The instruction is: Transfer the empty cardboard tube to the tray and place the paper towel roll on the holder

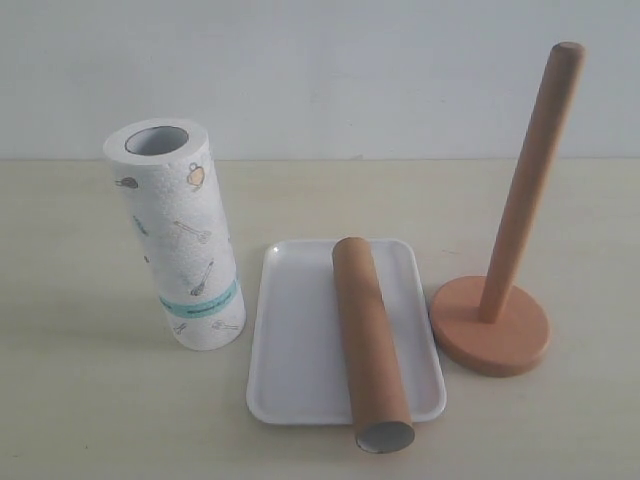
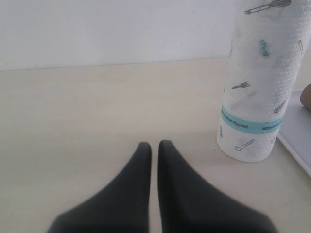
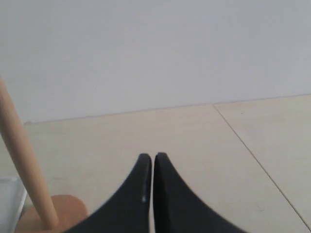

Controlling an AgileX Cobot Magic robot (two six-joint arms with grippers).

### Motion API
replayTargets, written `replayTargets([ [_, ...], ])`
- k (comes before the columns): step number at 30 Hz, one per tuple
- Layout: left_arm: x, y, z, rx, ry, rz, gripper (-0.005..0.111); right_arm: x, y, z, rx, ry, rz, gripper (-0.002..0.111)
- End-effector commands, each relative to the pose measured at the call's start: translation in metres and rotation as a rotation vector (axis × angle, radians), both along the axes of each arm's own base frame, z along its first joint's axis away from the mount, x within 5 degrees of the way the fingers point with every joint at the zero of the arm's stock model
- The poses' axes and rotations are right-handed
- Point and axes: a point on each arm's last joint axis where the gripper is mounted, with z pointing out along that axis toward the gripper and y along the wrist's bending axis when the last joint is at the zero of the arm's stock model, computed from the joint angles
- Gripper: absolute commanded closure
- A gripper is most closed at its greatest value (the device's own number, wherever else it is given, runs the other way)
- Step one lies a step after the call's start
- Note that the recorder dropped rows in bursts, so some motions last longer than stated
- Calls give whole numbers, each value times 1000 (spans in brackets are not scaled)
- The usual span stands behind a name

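Observation:
The empty cardboard tube [image 1: 367,340] lies lengthwise on the white tray [image 1: 295,340], its near end overhanging the front rim. Left of the tray the paper towel roll [image 1: 180,235] stands upright on the table; in the left wrist view the roll [image 2: 260,82] stands beyond and to one side of my left gripper [image 2: 154,144], which is shut and empty. Right of the tray stands the wooden holder [image 1: 510,250], its pole bare. My right gripper [image 3: 153,156] is shut with nothing in it, the holder's pole [image 3: 22,155] off to its side. Neither arm shows in the exterior view.
A pale wooden table [image 1: 80,400] meets a white wall [image 1: 320,70] at the back. A thin seam [image 3: 252,155] runs across the tabletop in the right wrist view. The tray's corner [image 2: 294,141] shows beside the roll in the left wrist view.

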Motion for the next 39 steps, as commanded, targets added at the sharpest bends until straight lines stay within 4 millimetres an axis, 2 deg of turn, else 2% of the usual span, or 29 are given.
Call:
replayTargets([
  [1,0,0,-1,-4,0,0,103,10,4,-26,-45,55,40,107],
  [3,0,0,-1,-4,0,0,103,15,6,-44,-68,56,69,107],
  [7,0,0,-1,-4,0,0,103,12,12,-75,-80,22,141,107],
  [13,0,0,-1,-4,0,0,103,2,23,-109,178,46,207,107],
  [19,0,0,-1,-4,0,0,103,1,16,-122,69,11,163,107],
  [23,0,0,-1,-4,0,0,103,2,16,-127,68,22,163,107],
  [32,0,0,-1,-4,0,0,103,7,21,-169,180,130,175,107],
  [39,0,0,-1,-4,0,0,103,8,22,-165,193,80,182,107],
])
